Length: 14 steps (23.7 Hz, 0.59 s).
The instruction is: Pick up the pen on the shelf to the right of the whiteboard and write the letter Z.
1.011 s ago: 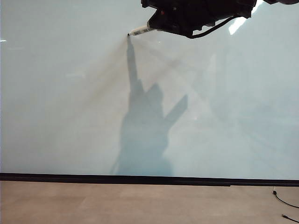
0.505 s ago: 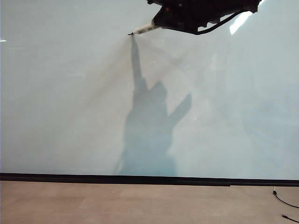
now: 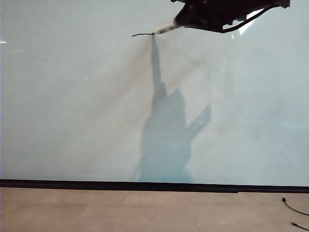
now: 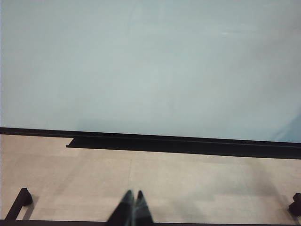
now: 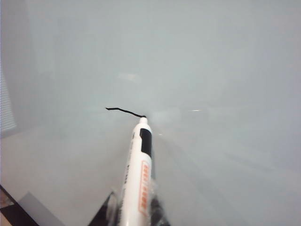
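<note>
Pen point(image 5: 139, 181) first: it sits clamped in the right gripper point(image 5: 134, 214), whose fingers are drawn in tight around the lower part of the white barrel, up near the top of the whiteboard point(image 3: 72, 106) and a little right of the middle as I see it from the room. The marker juts out ahead of the gripper at a slant, so that only its small dark tip meets the glossy surface, which I take to be the point of holding it that way: the bulky black arm stays off the board and the tip alone does the marking. A short, slightly wobbly black stroke point(image 3: 142, 34) runs level from the left up to the tip, and that looks to me like the top bar of the letter Z, barely begun; the diagonal and the bottom bar are not there yet. The arm throws a tall grey shadow point(image 3: 166, 140) down the board below the tip. Over on the other side, the left gripper point(image 4: 132, 207) hangs low above the pale floor in front of the board's black lower strip point(image 4: 188, 143), its two fingers pressed together on nothing, well away from the writing; its tips are blurred at the frame's edge, so together is my best reading.
</note>
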### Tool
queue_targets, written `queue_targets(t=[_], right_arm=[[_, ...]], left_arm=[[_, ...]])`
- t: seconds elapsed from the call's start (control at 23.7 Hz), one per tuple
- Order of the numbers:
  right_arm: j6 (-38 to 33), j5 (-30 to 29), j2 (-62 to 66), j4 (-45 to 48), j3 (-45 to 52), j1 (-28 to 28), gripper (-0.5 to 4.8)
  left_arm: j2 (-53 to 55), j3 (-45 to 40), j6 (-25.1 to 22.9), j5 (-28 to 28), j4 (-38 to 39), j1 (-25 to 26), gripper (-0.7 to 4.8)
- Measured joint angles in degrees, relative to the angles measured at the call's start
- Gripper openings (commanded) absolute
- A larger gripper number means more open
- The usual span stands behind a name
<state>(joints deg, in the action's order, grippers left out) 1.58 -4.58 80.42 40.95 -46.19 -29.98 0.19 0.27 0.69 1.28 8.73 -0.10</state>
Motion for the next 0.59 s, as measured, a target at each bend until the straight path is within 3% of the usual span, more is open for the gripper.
queue_targets(t=[0.59], right_arm=[[0.0, 1.8, -5.1, -0.5, 4.4, 2.7, -0.09]], left_arm=[[0.0, 0.0, 0.0, 0.0, 0.0, 0.0, -0.05]])
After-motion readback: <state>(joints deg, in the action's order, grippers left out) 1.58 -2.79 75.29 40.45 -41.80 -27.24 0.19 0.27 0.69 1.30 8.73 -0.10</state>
